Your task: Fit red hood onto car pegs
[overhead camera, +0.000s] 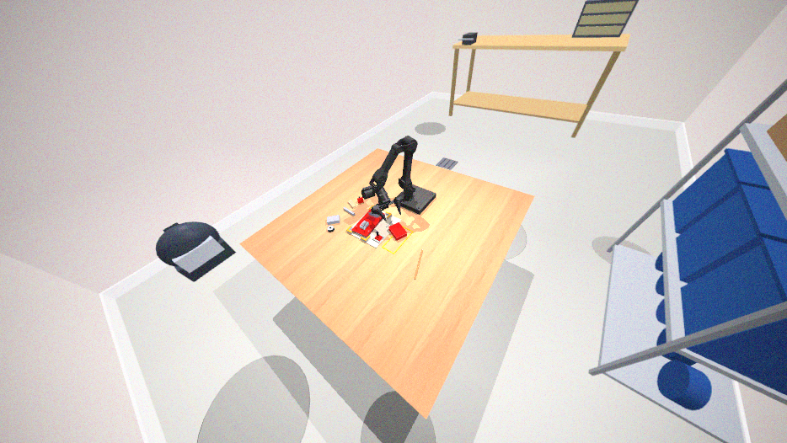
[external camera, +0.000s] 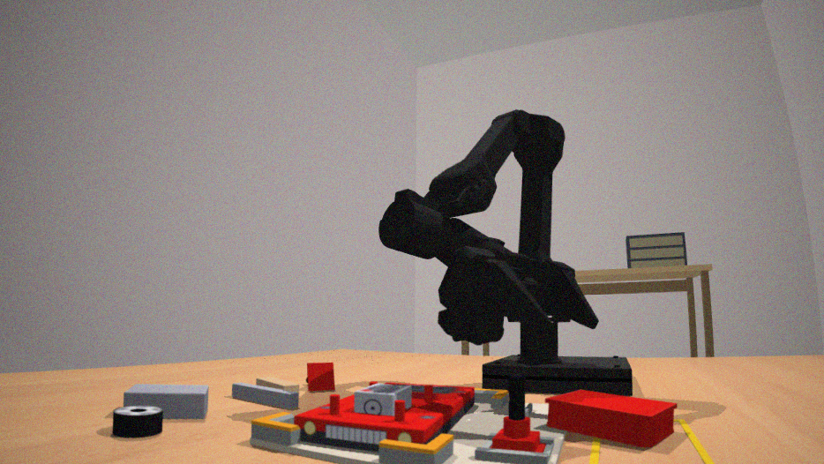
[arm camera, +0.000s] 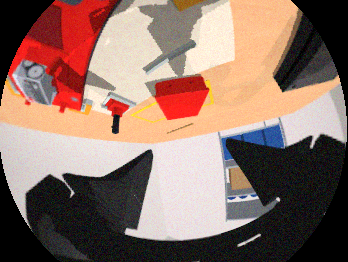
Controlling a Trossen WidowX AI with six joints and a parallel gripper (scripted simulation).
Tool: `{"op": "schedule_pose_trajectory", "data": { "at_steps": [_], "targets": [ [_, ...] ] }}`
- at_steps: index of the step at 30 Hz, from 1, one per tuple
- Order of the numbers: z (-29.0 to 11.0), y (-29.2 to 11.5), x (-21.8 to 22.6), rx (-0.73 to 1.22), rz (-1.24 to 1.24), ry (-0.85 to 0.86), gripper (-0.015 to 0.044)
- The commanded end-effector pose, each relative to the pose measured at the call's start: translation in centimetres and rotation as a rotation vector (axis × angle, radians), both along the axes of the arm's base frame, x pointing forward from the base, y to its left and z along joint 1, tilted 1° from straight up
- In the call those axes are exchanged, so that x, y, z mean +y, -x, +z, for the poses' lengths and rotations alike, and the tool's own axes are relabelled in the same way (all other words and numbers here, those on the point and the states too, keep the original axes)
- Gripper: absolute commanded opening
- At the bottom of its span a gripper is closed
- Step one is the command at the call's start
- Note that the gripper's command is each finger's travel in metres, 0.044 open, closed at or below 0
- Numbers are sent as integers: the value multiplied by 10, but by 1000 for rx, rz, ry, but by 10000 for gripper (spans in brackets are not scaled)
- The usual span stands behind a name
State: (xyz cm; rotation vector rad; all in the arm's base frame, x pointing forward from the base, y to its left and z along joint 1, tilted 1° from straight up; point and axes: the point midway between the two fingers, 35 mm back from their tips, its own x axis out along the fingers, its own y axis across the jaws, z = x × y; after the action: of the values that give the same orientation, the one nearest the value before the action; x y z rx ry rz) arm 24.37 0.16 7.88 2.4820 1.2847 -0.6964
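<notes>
Above the table (external camera: 749, 403) my gripper (external camera: 519, 299) hangs wide and empty; regrasping the hood (external camera: 610, 415) off-centre risks tilting it against the pegs (external camera: 333, 403).

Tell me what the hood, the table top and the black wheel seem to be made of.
Hood: likely matte plastic; flat, uniform red, no shine.
Table top: wood or wood veneer; pale streaked grain.
Black wheel: perhaps rubber; dull black ring around a pale hub.

A black wheel (external camera: 136, 420) lies beside a grey block (external camera: 166, 400); behind stands a wooden shelf table (external camera: 646, 273).
</notes>
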Motion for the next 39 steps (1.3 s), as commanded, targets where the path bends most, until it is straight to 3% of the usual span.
{"op": "schedule_pose_trajectory", "data": {
  "at_steps": [1, 7, 13, 16, 19, 29, 34, 39],
  "targets": [
    [-2, 2, 1, 9, 2, -3, 440],
    [-2, 2, 1, 9, 2, -3, 440],
    [-2, 2, 1, 9, 2, -3, 282],
    [-5, -1, 4, -55, 112, 108, 361],
    [-9, -6, 10, -186, 352, 315, 440],
    [-13, -19, 28, -657, 1306, 833, 440],
    [-8, -26, 38, -910, 1855, 962, 440],
    [1, -33, 48, -1167, 2442, 961, 440]
  ]
}}
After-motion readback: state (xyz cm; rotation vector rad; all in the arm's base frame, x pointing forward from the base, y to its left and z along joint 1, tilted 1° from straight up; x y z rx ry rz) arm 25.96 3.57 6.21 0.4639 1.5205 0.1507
